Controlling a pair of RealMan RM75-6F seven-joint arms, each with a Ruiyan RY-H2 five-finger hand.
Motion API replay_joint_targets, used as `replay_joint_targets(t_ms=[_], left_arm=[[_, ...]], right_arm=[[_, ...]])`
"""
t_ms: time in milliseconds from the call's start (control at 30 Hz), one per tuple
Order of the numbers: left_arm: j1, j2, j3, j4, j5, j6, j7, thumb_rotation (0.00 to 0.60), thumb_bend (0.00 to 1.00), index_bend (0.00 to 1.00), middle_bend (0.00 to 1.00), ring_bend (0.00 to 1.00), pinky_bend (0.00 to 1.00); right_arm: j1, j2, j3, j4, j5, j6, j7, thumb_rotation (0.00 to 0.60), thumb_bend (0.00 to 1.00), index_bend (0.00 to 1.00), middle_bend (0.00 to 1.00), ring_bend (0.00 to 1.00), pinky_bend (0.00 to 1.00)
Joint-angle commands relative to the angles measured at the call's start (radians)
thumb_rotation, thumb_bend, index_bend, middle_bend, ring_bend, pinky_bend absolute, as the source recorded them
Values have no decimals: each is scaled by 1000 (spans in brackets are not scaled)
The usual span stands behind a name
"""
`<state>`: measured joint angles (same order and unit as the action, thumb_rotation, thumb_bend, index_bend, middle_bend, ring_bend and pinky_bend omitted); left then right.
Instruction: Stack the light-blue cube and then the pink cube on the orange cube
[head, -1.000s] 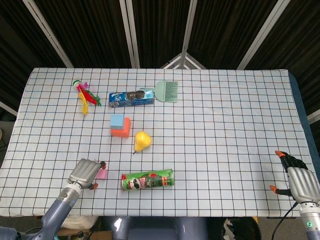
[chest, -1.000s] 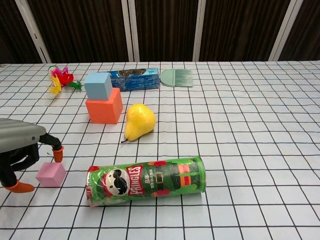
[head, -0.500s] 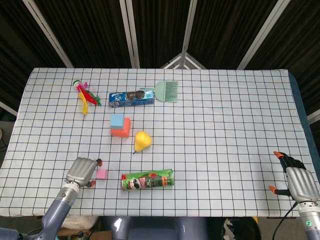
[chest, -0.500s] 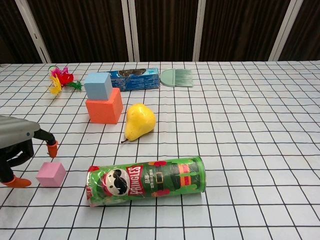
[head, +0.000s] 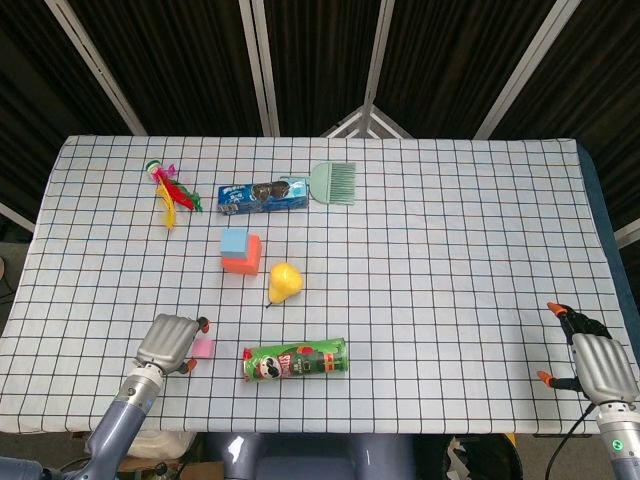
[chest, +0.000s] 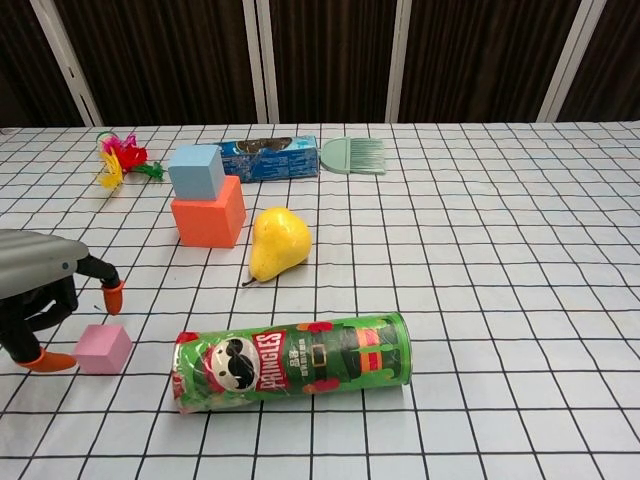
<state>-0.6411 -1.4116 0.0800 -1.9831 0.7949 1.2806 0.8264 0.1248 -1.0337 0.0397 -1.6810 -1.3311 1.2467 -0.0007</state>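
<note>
Left hand (chest: 40, 305) is open around the pink cube (chest: 102, 348) on the tabletop (chest: 480, 260), not yet gripping, and since the light-blue cube (chest: 196, 171) sits on the orange cube (chest: 208, 220), I judge I must close on it next.

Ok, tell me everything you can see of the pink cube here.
The pink cube is small, plain and matte, with no markings. It sits flat on the checked tablecloth near the front left edge, just left of the lying Pringles can. The left robot hand brackets it, orange fingertips close by; contact cannot be confirmed.
</note>
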Motion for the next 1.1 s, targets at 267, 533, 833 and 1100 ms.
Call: replay_joint_targets(t_ms=[267, 533, 833, 1100], left_arm=[[3, -11, -5, 14, -21, -6, 20, 600, 280, 354, 835, 778, 878], [-3, -27, -20, 32, -23, -18, 22, 600, 297, 372, 840, 783, 883], [-1, -45, -24, 46, -30, -13, 35, 600, 319, 383, 841, 784, 884], [7, -41, -26, 38, -16, -4, 29, 600, 336, 396, 848, 785, 885]], right_arm=[[9, -5, 0, 6, 1, -14, 3, 600, 173, 114, 133, 153, 163], [15, -10, 1, 12, 10, -26, 0, 600, 174, 114, 133, 153, 163], [15, -18, 1, 24, -6, -16, 11, 600, 173, 114, 133, 153, 163], [15, -17, -1, 21, -8, -14, 8, 600, 173, 114, 133, 153, 163]])
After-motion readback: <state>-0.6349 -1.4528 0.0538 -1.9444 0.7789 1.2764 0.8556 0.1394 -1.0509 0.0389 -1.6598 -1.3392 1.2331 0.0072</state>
